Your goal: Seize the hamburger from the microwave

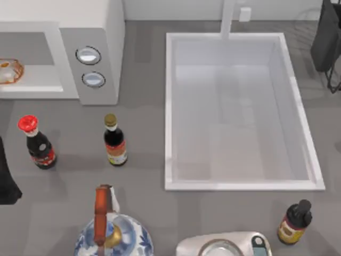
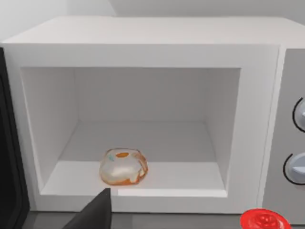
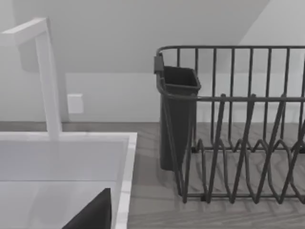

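The hamburger (image 2: pixel 123 166), a small orange-tan bun with a whitish patch, lies near the front lip of the open cavity of the light-grey microwave (image 2: pixel 143 45). From above, the hamburger (image 1: pixel 9 71) sits at the far left edge, inside the microwave (image 1: pixel 98 32). My left gripper (image 1: pixel 5 170) hangs low in front of the cavity, short of the bun and touching nothing. One dark finger (image 2: pixel 97 212) shows below the bun, and the gripper is open and empty. My right arm is parked at the table's right; its dark finger (image 3: pixel 95 212) faces a dish rack.
A red-capped sauce bottle (image 1: pixel 37 143) and a gold-capped bottle (image 1: pixel 114 141) stand in front of the microwave. The white sink (image 1: pixel 170 106) fills the middle. A blue-white kettle (image 1: pixel 112 234), another bottle (image 1: pixel 294 221) and a black dish rack (image 3: pixel 238 124) are also around.
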You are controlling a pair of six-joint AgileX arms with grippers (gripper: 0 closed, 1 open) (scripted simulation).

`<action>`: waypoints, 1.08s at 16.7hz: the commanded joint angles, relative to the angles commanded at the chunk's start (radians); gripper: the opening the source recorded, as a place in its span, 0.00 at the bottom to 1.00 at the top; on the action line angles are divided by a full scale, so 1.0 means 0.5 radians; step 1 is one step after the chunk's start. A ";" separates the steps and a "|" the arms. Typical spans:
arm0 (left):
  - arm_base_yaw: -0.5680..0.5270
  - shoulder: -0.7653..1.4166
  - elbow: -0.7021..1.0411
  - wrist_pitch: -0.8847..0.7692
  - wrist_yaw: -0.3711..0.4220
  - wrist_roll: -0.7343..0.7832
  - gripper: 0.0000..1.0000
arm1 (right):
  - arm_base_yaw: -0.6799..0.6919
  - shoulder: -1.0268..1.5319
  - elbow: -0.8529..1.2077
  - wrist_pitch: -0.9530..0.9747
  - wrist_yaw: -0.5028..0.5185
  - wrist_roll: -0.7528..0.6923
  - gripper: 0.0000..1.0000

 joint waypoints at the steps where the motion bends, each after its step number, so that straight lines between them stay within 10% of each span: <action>1: 0.000 0.000 0.000 0.000 0.000 0.000 1.00 | 0.000 0.000 0.000 0.000 0.000 0.000 1.00; 18: 0.037 0.431 0.207 0.231 0.043 0.017 1.00 | 0.000 0.000 0.000 0.000 0.000 0.000 1.00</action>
